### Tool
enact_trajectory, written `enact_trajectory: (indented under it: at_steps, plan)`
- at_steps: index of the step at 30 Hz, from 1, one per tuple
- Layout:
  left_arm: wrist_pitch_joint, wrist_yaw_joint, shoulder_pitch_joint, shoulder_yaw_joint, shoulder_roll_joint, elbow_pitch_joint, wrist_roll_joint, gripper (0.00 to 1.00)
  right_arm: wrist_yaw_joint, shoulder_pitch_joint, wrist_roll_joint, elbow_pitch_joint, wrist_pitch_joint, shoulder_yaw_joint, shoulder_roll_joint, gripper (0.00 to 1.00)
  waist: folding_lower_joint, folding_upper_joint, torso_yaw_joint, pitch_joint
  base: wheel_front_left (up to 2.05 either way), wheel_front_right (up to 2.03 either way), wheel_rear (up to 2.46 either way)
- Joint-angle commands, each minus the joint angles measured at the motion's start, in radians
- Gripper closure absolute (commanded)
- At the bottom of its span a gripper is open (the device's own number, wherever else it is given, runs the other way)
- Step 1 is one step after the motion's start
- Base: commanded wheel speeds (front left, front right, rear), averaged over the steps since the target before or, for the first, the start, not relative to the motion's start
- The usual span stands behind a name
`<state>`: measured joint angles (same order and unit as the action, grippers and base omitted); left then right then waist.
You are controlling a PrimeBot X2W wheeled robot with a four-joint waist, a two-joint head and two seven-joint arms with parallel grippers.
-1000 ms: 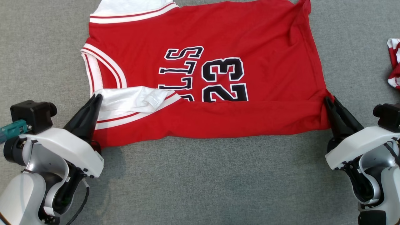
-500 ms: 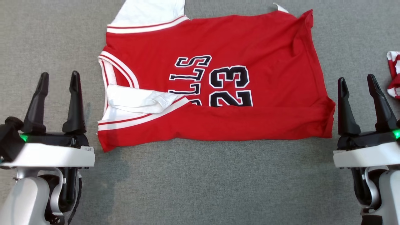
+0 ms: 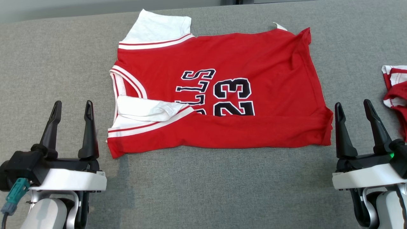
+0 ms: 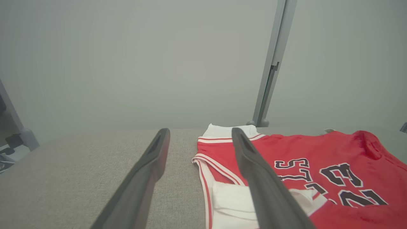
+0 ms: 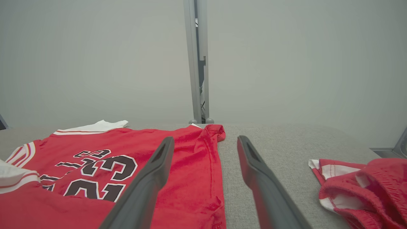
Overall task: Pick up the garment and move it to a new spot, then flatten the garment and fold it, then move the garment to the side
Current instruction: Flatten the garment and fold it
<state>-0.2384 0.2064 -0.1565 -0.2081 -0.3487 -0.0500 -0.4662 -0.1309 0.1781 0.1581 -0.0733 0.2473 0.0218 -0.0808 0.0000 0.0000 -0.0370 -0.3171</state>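
Jersey [image 3: 254,57] lies mid-table [image 3: 203,184] before you, its near edge folded up over the number. Your left tool [image 3: 73,103] and right tool [image 3: 352,102] flank its two ends, both spread wide and off the cloth.

shirt [image 3: 254,57]: red cloth, fine knit, smooth, matt; the sleeves are white cloth.
number and letters [image 3: 233,97]: black with white edge, flat; printed or sewn, cannot tell.
counter [image 3: 203,184]: grey woven cloth cover, coarse, matt.
fingers [image 3: 89,133]: black, matt, plastic or rubber.
wrist cover [image 3: 70,179]: white plastic, smooth, slightly glossy.
post [image 5: 198,63]: grey metal, smooth, matt.
other clothes [image 3: 396,92]: red and white cloth, matt.
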Motion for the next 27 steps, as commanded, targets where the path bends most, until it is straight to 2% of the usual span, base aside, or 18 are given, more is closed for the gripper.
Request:
enact_trajectory:
  at_steps: [1, 8, 14, 27]
  plan:
    - [-0.001, 0.0, 0.005, -0.003, -0.003, 0.006, 0.002, 0.0, 0.0, -0.007, 0.0, -0.006, 0.005, 0.002, 0.0, 0.0, 0.0, 0.0, 0.001, 0.003, 0.0, 0.0, 0.0]
    - [0.027, 0.001, 0.012, -0.025, -0.008, 0.025, 0.008, 0.0, 0.0, -0.001, 0.006, -0.025, -0.011, 0.0, 0.003, 0.0, 0.0, 0.0, 0.003, -0.003, 0.0, 0.0, 0.0]
    - [0.039, -0.006, 0.032, -0.049, 0.008, 0.053, -0.007, 0.0, 0.0, -0.01, 0.013, -0.07, -0.02, -0.004, 0.004, 0.0, 0.0, 0.0, 0.001, -0.028, 0.0, 0.0, 0.0]
    - [0.112, -0.091, 0.01, -0.104, 0.065, 0.255, -0.109, 0.0, 0.0, 0.027, 0.047, -0.257, -0.013, -0.02, 0.016, 0.0, 0.0, 0.0, 0.001, -0.082, 0.0, 0.0, 0.0]
